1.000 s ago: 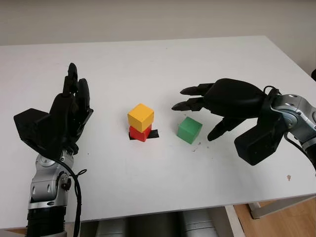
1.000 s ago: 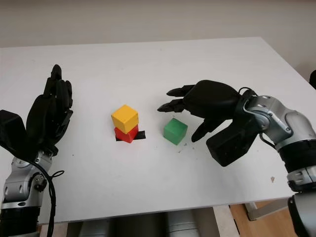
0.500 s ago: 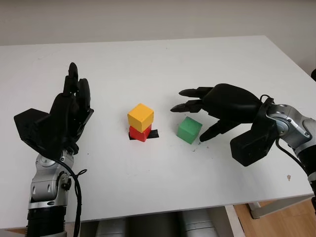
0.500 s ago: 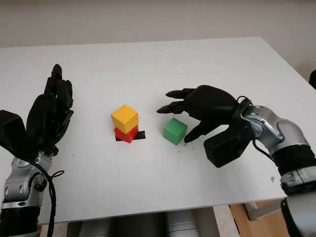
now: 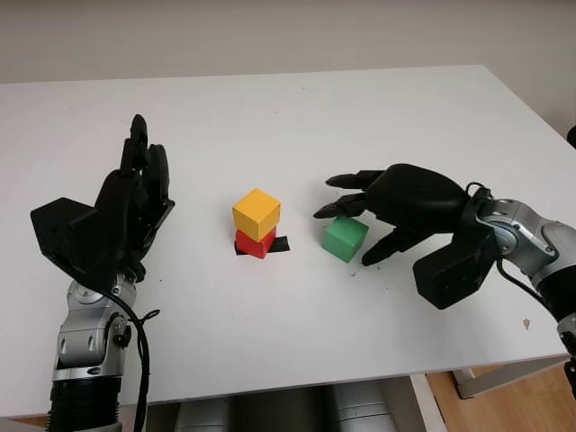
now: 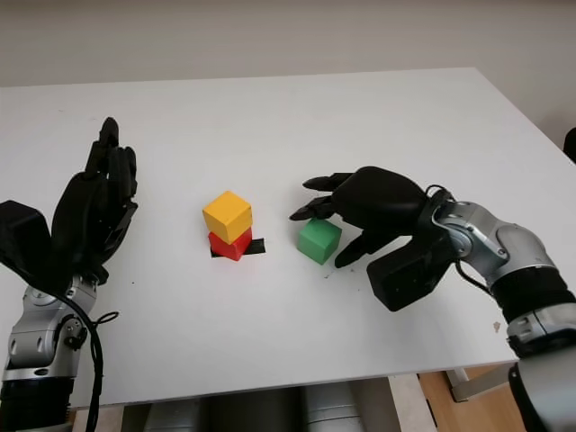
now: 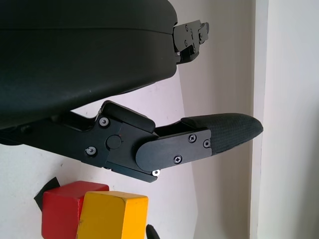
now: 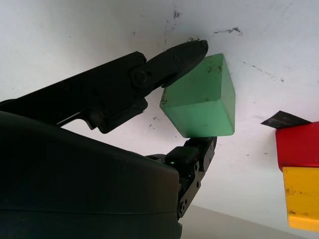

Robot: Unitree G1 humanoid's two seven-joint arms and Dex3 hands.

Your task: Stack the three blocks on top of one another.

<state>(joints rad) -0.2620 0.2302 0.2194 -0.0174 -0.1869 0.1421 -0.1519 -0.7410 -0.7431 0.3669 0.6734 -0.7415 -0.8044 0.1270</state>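
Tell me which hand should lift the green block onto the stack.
Right. The right hand already has fingers on both sides of the green block; the left hand is open, raised to the left of the yellow-on-red stack.

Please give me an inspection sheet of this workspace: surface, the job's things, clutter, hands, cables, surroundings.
Surface: white table, small dark specks beside the green block.
Job's things: yellow cube block stacked on red cube block; green cube block on the table to their right.
Clutter: black tape piece under the red block.
Hands: right hand closing around the green block, not lifted; left hand open, raised at the left.
Cables: black cable along the left forearm.
Surroundings: pale wall behind.
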